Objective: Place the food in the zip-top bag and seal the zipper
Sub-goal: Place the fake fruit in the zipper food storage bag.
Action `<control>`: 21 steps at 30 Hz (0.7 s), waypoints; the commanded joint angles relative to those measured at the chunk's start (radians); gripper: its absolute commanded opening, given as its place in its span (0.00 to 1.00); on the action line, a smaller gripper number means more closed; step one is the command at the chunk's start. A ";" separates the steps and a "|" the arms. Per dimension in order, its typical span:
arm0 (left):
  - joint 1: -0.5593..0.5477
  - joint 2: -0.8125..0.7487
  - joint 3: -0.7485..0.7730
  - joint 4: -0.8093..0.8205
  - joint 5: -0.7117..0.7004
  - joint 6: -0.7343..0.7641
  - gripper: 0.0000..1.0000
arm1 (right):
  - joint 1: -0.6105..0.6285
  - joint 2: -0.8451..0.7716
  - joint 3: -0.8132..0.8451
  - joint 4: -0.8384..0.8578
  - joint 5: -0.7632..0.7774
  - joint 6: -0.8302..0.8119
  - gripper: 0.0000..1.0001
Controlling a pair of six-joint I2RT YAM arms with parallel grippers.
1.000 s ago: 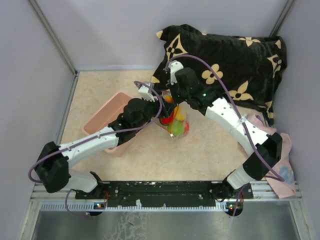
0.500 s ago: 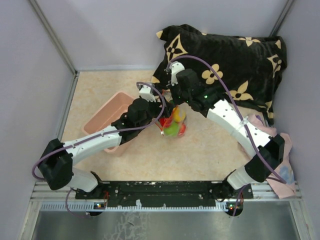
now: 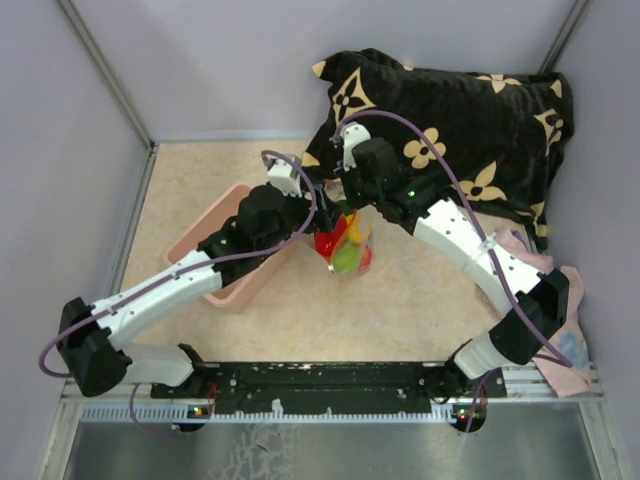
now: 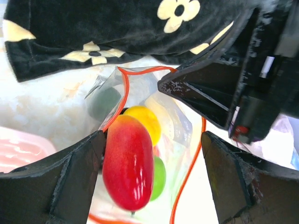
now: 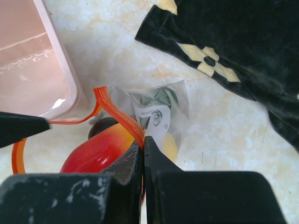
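Note:
The clear zip-top bag [image 3: 347, 250] hangs in the middle of the table, held up by its mouth. Its red-orange zipper [image 4: 122, 95] gapes open. My right gripper [image 5: 144, 137] is shut on the zipper strip [image 5: 119, 114] and holds it up; it also shows in the top view [image 3: 345, 200]. My left gripper [image 4: 153, 140] is open, its jaws wide on either side of the bag's mouth, seen from above [image 3: 315, 218]. A red fruit [image 4: 128, 161] sits in the mouth beside the left finger, above a yellow one [image 4: 145, 120], a light green one [image 4: 160, 178] and a dark green one [image 4: 105, 102].
A pink plastic bin [image 3: 215, 245] stands left of the bag, under my left arm. A black cloth with cream flowers [image 3: 450, 125] lies at the back right. A pale cloth [image 3: 565, 330] lies at the right edge. Grey walls enclose the table.
My left gripper has opened wider at the bag's mouth. The red fruit now shows in the bag's mouth. The right gripper has kept its hold.

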 commanded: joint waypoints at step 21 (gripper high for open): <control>0.086 0.077 0.215 -0.582 0.047 -0.061 0.34 | -0.002 -0.104 -0.086 0.137 -0.018 0.025 0.00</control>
